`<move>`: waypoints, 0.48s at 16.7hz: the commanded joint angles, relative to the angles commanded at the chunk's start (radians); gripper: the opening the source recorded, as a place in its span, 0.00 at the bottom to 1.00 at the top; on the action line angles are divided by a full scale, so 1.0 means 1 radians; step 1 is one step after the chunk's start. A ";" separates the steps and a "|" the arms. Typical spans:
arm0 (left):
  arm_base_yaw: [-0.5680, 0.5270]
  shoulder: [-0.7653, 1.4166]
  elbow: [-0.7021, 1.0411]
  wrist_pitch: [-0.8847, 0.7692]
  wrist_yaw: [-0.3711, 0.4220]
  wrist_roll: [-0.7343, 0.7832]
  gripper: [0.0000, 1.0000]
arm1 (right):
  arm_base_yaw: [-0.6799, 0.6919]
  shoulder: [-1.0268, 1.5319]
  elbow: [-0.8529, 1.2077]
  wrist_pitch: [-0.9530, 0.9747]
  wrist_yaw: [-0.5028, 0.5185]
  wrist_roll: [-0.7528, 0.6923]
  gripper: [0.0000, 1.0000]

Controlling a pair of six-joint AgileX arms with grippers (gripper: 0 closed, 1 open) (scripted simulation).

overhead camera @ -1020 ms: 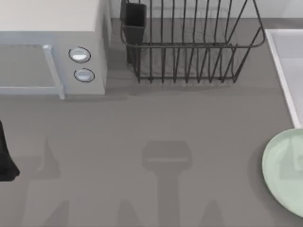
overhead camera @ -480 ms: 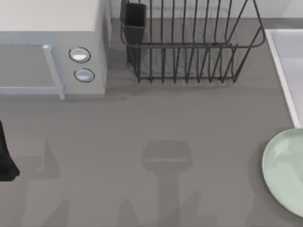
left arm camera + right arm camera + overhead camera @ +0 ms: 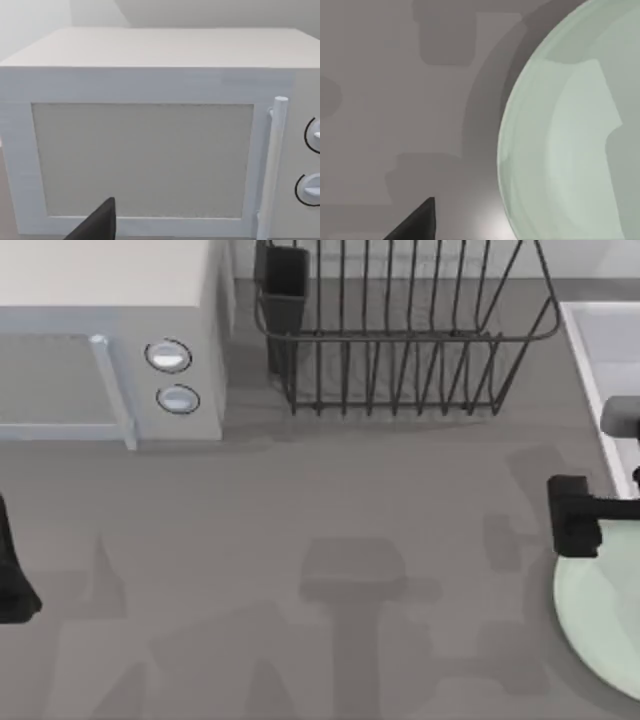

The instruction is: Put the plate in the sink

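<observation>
Plate: the pale mint-green plate (image 3: 600,620) lies flat on the grey table (image 3: 330,540) at the top view's right edge, partly cut off by that edge; the right wrist view shows its glossy surface and raised rim (image 3: 560,135) with bare table beside it

Sink: the light grey-white sink (image 3: 605,370) sits at the table's right side, behind the plate; its pale rim runs down to just beside the plate's far edge

Right gripper: the right gripper (image 3: 590,515) reaches in from the right edge, over the plate's far rim, near the sink's rim; whether its jaws are open or closed I cannot tell; it has hold of nothing that can be seen

Left arm: parked at the table's left edge (image 3: 12,575); its wrist view faces the microwave (image 3: 150,145); jaws' state cannot be told

Dish rack: the dark wire dish rack (image 3: 400,330) stands at the back, between microwave and sink
</observation>
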 joint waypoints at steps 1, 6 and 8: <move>0.000 0.000 0.000 0.000 0.000 0.000 1.00 | 0.015 0.069 0.045 -0.042 0.000 0.016 1.00; 0.000 0.000 0.000 0.000 0.000 0.000 1.00 | 0.060 0.258 0.176 -0.162 0.000 0.062 1.00; 0.000 0.000 0.000 0.000 0.000 0.000 1.00 | 0.061 0.264 0.181 -0.166 0.000 0.063 1.00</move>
